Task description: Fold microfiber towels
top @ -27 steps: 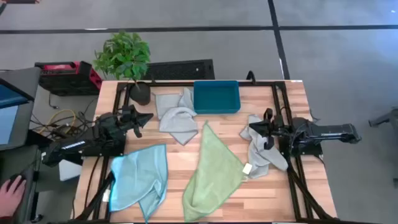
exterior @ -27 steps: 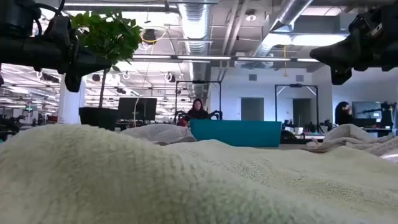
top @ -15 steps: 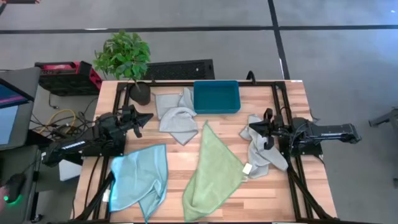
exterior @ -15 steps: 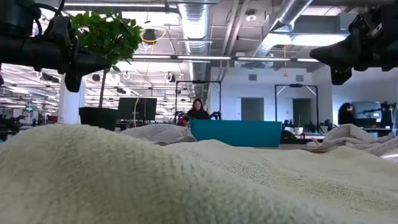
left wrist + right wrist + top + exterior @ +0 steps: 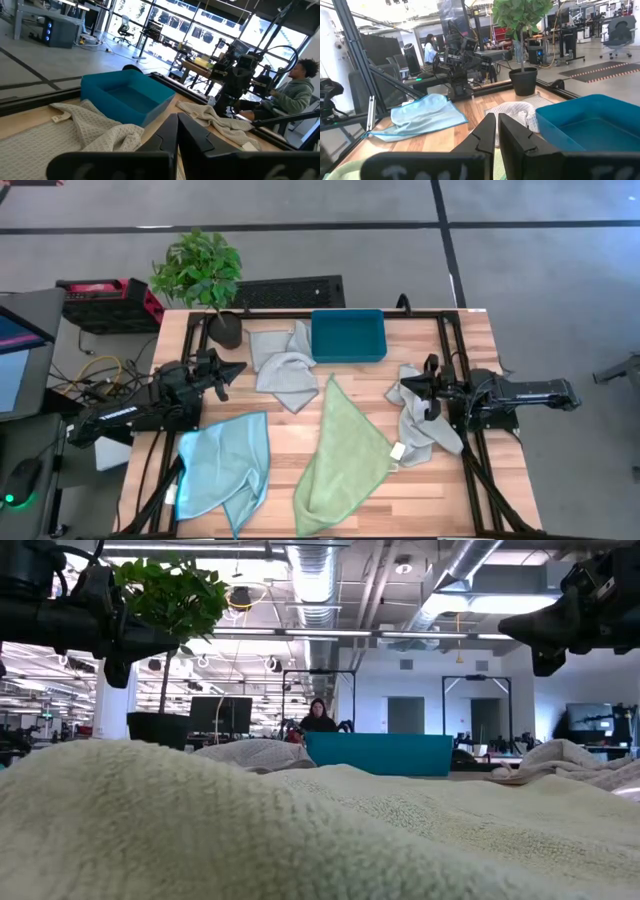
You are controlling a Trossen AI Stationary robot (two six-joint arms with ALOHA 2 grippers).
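The table carries 4 microfiber towels, none of them folded flat.

1. The light blue towel lies spread at the near left of the table, with 1 corner turned over toward the front edge.
2. The light green towel lies at the near centre, drawn out long, its point reaching toward the teal bin. In the low view this towel fills the foreground.
3. The first grey towel lies crumpled at the far centre-left, just beside the teal bin and touching its left wall.
4. The second grey towel lies bunched at the right side, under and beside the right arm; a small white tag shows at its lower edge, next to the green towel.

The potted plant stands at the far left corner of the table.

The left gripper is raised above the left side of the table, between the potted plant and the blue towel, pointing toward the centre. In the left wrist view its fingers are pressed together with nothing between them.

The right gripper is raised above the right side, over the second grey towel, pointing toward the centre. In the right wrist view its fingers are slightly open and empty.
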